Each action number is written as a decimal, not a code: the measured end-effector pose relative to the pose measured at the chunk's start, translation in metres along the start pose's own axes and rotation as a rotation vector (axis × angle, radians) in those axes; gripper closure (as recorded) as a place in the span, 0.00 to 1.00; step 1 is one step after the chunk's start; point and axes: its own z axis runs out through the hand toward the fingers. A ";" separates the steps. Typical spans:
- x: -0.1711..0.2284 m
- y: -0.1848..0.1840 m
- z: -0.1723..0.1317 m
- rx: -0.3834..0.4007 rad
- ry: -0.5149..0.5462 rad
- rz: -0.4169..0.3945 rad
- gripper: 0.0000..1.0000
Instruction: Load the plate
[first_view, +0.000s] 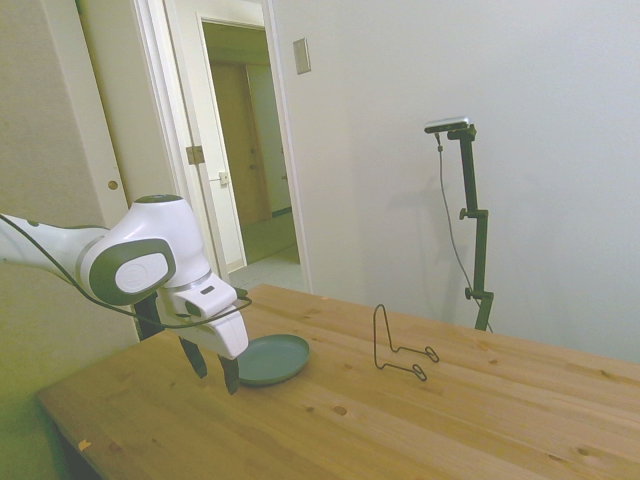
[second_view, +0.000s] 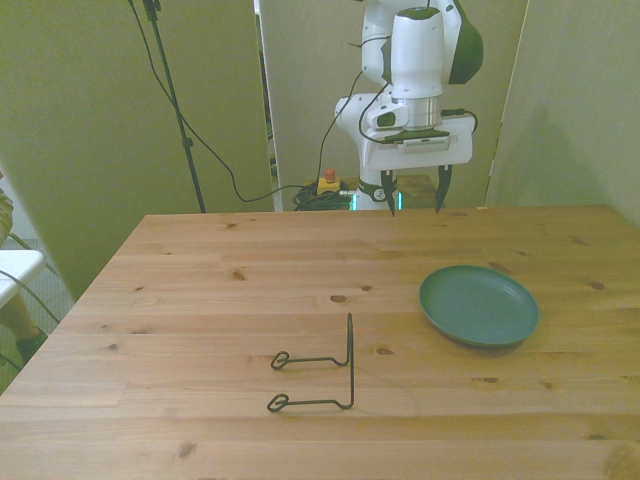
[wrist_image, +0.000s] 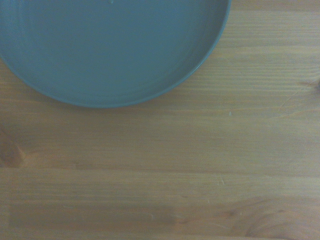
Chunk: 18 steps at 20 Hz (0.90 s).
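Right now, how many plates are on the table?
1. The plate lies flat on the wooden table, toward the front view's right, beside the wire stand, apart from it. Nothing on the table could hide another.

Plain white wall (first_view: 520, 90) with a wall plate (first_view: 302, 56), open doorway (first_view: 250, 150) onto a hall, knotty pine worktop (second_view: 200, 290), beige panels (second_view: 90, 120) behind.

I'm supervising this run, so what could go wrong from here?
The flat round teal-green plate lies flush on the wooden table, so the open white two-finger gripper may slip off its low rim. The thin black wire rack looks light and may tip or slide during loading.
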 end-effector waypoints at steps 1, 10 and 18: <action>0.000 0.000 0.000 0.000 -0.001 0.000 0.00; -0.011 -0.045 -0.002 0.021 0.004 -0.054 0.00; -0.024 -0.112 -0.003 0.062 0.045 -0.059 0.00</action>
